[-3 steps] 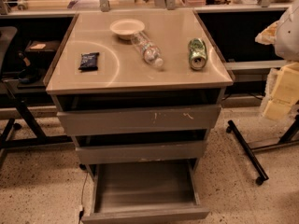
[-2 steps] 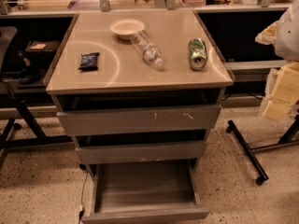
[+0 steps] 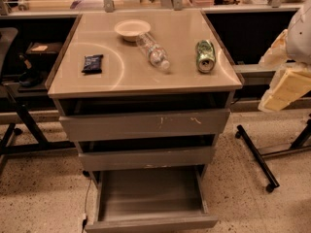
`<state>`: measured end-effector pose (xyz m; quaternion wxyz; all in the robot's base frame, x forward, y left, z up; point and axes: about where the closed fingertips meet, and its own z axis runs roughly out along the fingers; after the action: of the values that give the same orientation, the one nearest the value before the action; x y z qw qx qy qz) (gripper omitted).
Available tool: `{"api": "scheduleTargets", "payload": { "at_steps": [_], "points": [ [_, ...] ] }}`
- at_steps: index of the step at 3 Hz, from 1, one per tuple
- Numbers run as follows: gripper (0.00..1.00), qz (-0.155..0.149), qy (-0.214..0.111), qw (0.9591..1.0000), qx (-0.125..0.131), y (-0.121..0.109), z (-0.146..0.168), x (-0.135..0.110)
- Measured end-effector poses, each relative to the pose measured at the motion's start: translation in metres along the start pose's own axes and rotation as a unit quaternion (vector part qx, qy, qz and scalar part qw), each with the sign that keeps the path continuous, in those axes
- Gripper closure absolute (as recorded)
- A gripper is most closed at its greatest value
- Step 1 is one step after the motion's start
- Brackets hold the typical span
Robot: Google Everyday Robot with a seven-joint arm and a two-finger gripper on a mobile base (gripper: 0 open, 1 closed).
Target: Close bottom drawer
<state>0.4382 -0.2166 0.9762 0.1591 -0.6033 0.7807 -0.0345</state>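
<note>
"Since the bottom drawer (image 3: 150, 223) stands pulled far out beyond the desk's front edge, down near the floor, I judge you have the whole closing push ahead of you."

"Where is my gripper?"

"Your gripper (image 3: 284, 89) hangs off the desk's right edge, near the front right corner and well above that drawer. It is partly apart."

"How should I go about it?"

"You'd likely do best to bring it low and round to the front, meet the plain front strip near its middle, and push straight back. Push off-centre and the tray may skew and jam. The scratched top drawer (image 3: 146, 124) and the middle drawer (image 3: 146, 158) both sit a little ajar, so come in beneath their fronts."

"Anything inside that could catch?"

"You can see the bottom tray's floor, and it looks bare. The gaps above the other two drawers are dark, so I cannot tell what they hold. On the desk top (image 3: 170, 79) a bowl (image 3: 132, 29) sits toward the back edge, seemingly holding nothing, with a clear bottle (image 3: 153, 52) lying just beside it. A green can (image 3: 205, 56) lies toward the right edge and a dark packet (image 3: 92, 63) toward the left. None should cross your path."
</note>
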Motion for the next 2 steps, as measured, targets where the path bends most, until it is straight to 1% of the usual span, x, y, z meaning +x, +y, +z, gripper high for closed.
{"api": "scheduleTargets", "payload": {
  "at_steps": [2],
  "points": [
    [0.83,0.0,0.0,1.0,0.0,0.0,0.0,0.0]
  ]
}}
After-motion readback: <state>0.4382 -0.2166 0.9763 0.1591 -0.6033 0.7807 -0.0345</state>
